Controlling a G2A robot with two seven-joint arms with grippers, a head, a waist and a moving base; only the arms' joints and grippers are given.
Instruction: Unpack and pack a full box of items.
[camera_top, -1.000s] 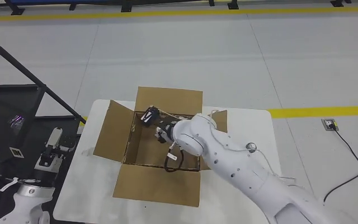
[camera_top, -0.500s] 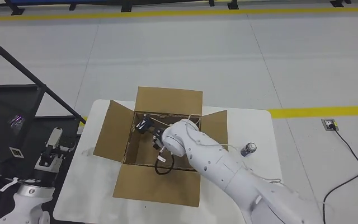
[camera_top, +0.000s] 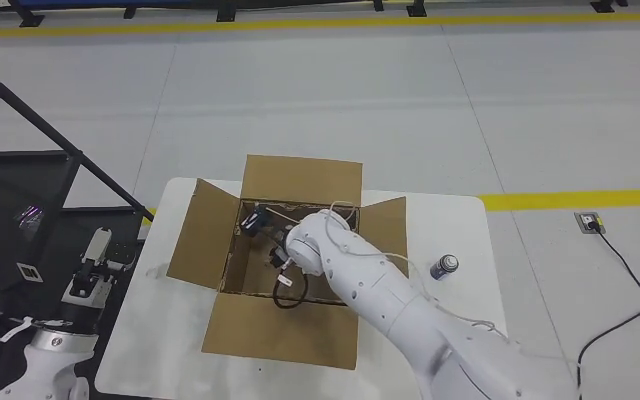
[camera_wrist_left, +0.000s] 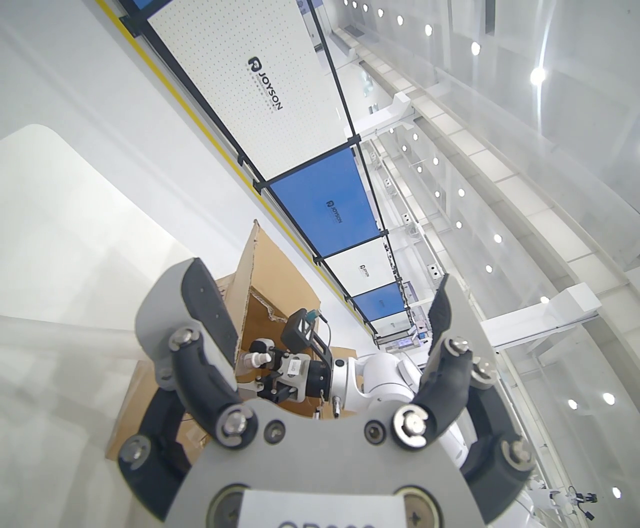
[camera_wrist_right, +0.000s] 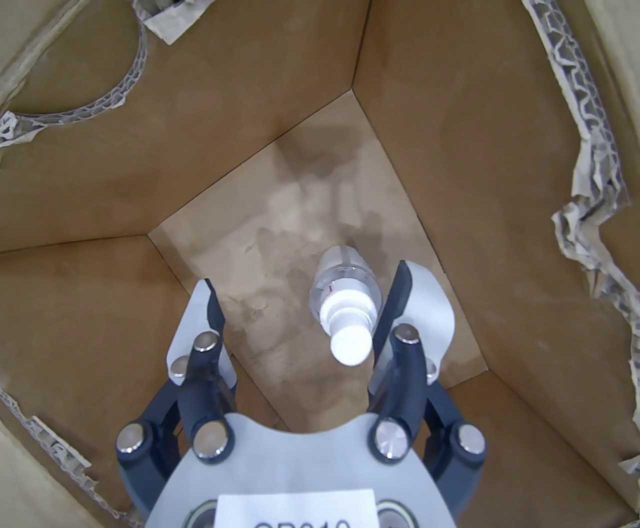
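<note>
Right wrist view: right gripper (camera_wrist_right: 305, 277), fingers spread, inside the box (camera_wrist_right: 475, 150); bottle (camera_wrist_right: 344, 287) stands on its floor between them, hard by one finger. Risk: closing off-centre, that finger may strike first and topple the bottle.

Wall panels (camera_wrist_left: 270, 115) carry a logo; wrist label (camera_wrist_right: 297, 507) is cropped.

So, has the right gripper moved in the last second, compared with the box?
Yes. Seen from the top view, the right gripper has shifted lower inside the cardboard box, slightly nearer the wall on the picture's left.
</note>
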